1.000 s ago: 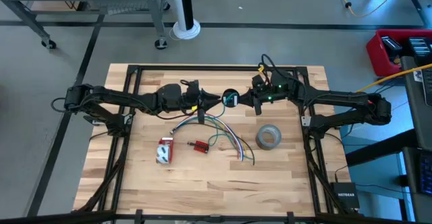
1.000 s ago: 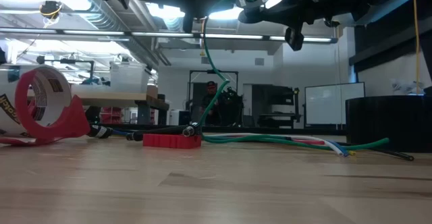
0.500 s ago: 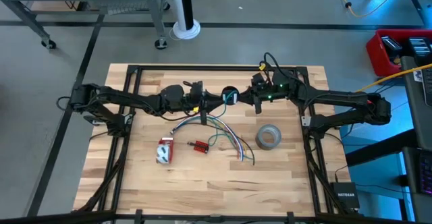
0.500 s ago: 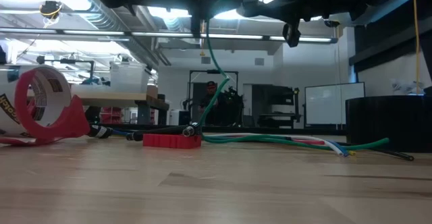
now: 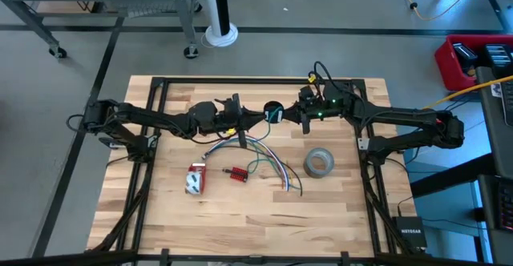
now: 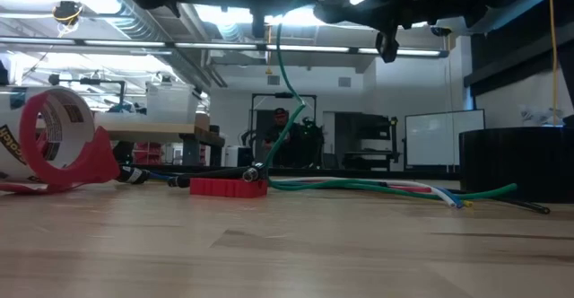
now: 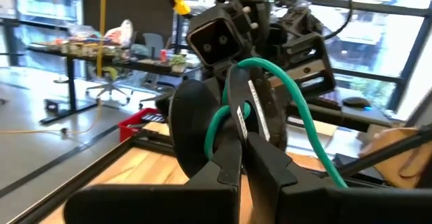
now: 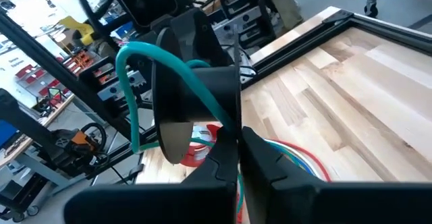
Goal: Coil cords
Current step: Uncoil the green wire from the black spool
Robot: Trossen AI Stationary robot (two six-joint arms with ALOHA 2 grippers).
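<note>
Teal-green cord [image 7: 290, 96] hung between both arms above the tabletop [image 5: 256, 210]; the left claw [image 7: 244, 153] had just snapped shut on the black spool's rim, right claw [image 8: 236, 150] pinching it too, so coiling could proceed.

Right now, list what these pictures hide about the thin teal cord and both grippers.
- Left gripper, high view: too small to show its fingers' hold on the black spool's rim.
- Right gripper, right wrist view: its fingers hide where the rim is pinched.
- Low view: the top edge cuts off both grippers.
</note>
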